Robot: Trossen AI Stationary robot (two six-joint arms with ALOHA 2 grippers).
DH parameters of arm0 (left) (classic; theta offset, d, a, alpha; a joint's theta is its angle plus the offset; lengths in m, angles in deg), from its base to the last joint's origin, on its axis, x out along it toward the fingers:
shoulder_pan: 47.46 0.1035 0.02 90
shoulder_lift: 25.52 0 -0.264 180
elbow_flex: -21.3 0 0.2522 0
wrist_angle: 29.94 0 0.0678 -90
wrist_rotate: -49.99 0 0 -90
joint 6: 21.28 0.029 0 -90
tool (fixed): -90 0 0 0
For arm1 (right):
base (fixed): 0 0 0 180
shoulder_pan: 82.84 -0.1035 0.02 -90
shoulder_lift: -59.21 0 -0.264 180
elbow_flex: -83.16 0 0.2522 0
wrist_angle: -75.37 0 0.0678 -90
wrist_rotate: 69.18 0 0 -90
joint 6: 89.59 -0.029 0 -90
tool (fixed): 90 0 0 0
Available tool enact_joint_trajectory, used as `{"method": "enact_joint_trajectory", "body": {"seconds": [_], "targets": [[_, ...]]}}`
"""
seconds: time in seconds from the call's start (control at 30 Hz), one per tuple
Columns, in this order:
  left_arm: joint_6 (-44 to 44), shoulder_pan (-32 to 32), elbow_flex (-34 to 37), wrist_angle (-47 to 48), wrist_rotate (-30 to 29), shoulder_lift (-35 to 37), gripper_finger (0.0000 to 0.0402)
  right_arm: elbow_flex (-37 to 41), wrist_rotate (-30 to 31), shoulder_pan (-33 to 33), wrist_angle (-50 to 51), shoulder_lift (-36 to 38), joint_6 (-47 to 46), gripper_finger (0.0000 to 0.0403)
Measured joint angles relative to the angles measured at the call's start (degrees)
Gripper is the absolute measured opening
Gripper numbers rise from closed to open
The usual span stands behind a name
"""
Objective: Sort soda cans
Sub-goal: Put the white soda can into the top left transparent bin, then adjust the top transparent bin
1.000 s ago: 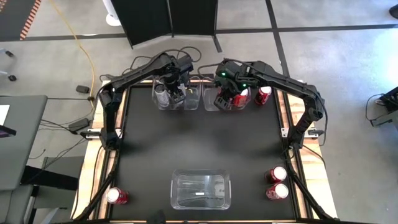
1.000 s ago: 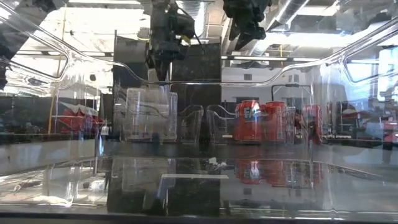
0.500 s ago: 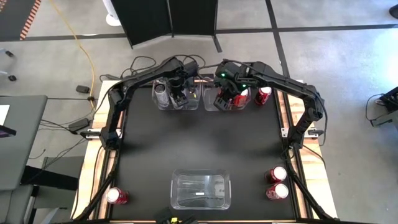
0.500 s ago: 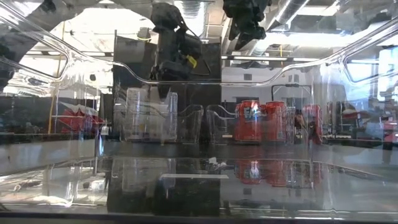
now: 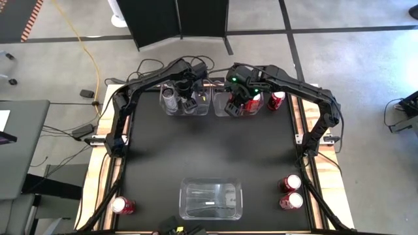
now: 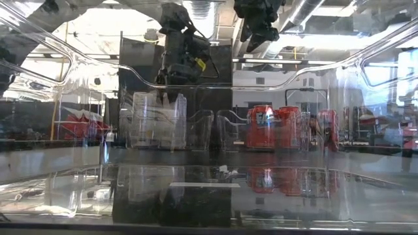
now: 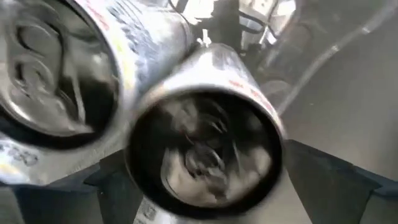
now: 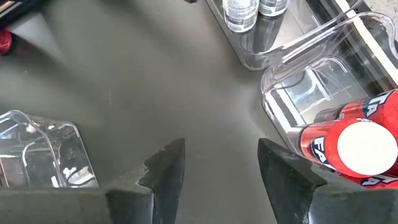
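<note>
left gripper (image 5: 189, 99) is hanging over the clear bin (image 5: 171, 108) at the far left of the black table (image 5: 202, 153), its arm reaching in from the left edge and bending down into the bin. its wrist view is filling up with a silver can (image 7: 205, 130) right in front of the fingers, top facing the camera, beside a second silver can (image 7: 59, 74); whether the fingers are gripping it or letting go i cannot tell. compared with a second ago, this gripper is sitting lower over the bin.

right gripper (image 5: 235, 103) is hovering over the neighbouring bin (image 5: 222, 108), fingers (image 8: 165, 171) parted and holding nothing, unchanged from before. red cans (image 5: 255, 101) are standing in that bin, with more red cans at the near right edge (image 5: 291, 191) and near left corner (image 5: 121, 206). a third clear bin (image 5: 210, 199) is sitting at the near middle.
</note>
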Motion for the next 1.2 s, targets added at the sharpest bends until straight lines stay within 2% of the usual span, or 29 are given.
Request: {"method": "enact_joint_trajectory", "body": {"seconds": [0.2, 0.5, 0.57, 0.7, 0.9, 1.0, 1.2], "targets": [[-0.22, 0.06, -3.54, 2.82, -0.65, 0.69, 0.0358, 0.0, 0.0, 0.13, -0.22, -0.02, 0.1, 0.0219], [-0.09, -0.03, -17.95, 5.54, -0.56, 1.03, 0.0359, -0.02, 0.3, 1.24, -3.46, -0.02, 0.23, 0.0215], [-0.09, -0.03, -20.24, 5.0, -0.51, 2.0, 0.0359, -0.02, 2.14, 1.79, -4.09, -0.02, 0.25, 0.0204], [-1.42, -0.01, -18.18, 2.98, -0.41, 7.6, 0.035, -0.02, 4.34, 3.53, -5.16, -0.02, 1.2, 0.0159], [-3.99, 0.12, -18.16, 1.73, -0.43, 14.71, 0.0295, -0.02, 4.35, 6.71, -9.76, -0.04, 3.3, 0.0062], [-5.36, 0.13, -18.16, 1.7, -0.47, 17.59, 0.0256, -0.1, 2.13, 8.51, -14.45, -0.55, 3.4, 0.0016], [-7.06, 0.13, -18.12, 2.31, -0.47, 20.9, 0.0154, -0.21, -3.22, 11.23, -21.81, -4.86, 3.23, 0.0006]]}}
